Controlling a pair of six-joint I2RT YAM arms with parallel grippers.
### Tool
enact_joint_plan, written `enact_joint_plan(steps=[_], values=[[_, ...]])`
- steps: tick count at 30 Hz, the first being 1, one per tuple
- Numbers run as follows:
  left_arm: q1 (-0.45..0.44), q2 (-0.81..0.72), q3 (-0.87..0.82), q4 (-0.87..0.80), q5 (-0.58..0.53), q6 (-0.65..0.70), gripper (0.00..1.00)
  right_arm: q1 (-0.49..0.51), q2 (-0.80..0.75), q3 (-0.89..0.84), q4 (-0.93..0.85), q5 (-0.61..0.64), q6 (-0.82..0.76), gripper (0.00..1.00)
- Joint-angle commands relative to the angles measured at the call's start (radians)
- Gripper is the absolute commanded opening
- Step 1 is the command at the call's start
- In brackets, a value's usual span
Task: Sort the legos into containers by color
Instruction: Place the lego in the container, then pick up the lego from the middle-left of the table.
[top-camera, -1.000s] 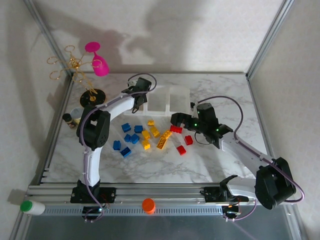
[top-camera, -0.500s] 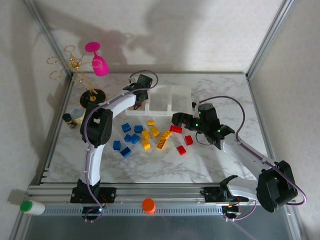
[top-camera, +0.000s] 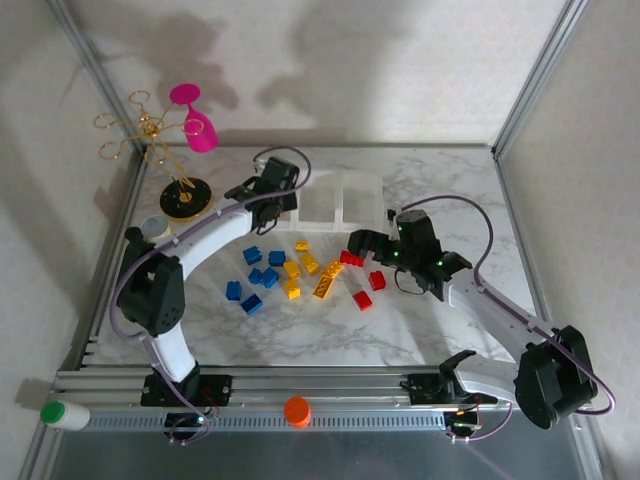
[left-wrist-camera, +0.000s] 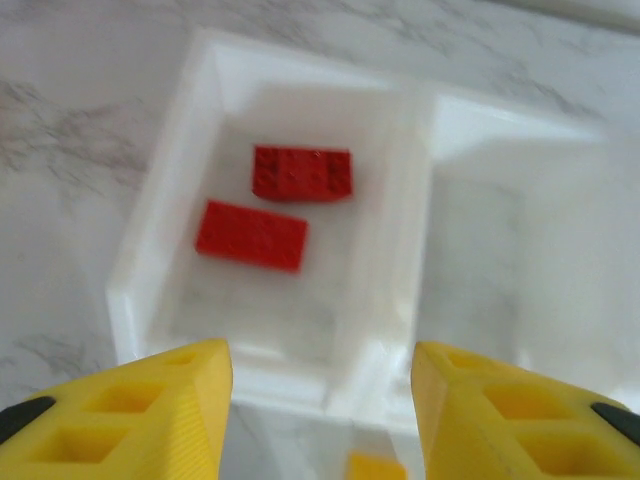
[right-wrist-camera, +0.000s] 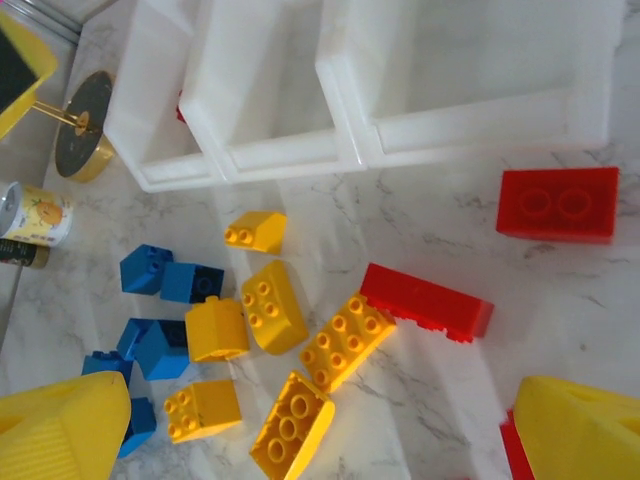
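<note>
Hovering over the leftmost bin of the containers (left-wrist-camera: 260, 375), the left gripper (left-wrist-camera: 320, 420) holds its jaws apart with nothing between them. Two red legos (left-wrist-camera: 300, 172) lie inside that bin, and a yellow lego (left-wrist-camera: 375, 467) is cut off by the wrist view's bottom edge. The containers stand near the far edge of the table (top-camera: 450, 190). The right gripper (right-wrist-camera: 320, 400) gapes wide and empty above the loose legos (top-camera: 305, 270) at mid-table. Its fingers (right-wrist-camera: 60, 430) hide part of the blue bricks (right-wrist-camera: 150, 268) and most of one red brick (right-wrist-camera: 507, 455). From above, the translucent bins' contents are hard to make out.
</note>
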Motion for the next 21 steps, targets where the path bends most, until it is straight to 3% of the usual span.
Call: enact_joint_plan(steps=[1, 6, 10, 14, 18, 21], values=[[-0.084, -0.070, -0.076, -0.041, 0.055, -0.032, 0.50, -0.006, -0.071, -0.025, -0.098, 0.039, 0.024, 0.99], [-0.209, -0.183, -0.203, 0.008, 0.141, -0.045, 0.50, -0.019, -0.141, -0.036, -0.247, 0.111, 0.058, 0.99], [-0.306, -0.223, -0.264, 0.012, 0.121, -0.077, 0.50, -0.031, -0.205, -0.067, -0.324, 0.129, 0.093, 0.99], [-0.414, -0.191, -0.268, 0.007, 0.122, -0.091, 0.51, -0.049, -0.258, -0.105, -0.368, 0.127, 0.126, 0.99], [-0.490, -0.115, -0.227, -0.026, 0.102, -0.193, 0.53, -0.065, -0.274, -0.126, -0.408, 0.149, 0.150, 0.99], [-0.543, -0.055, -0.206, -0.015, 0.099, -0.282, 0.56, -0.094, -0.297, -0.162, -0.356, 0.074, 0.166, 0.99]])
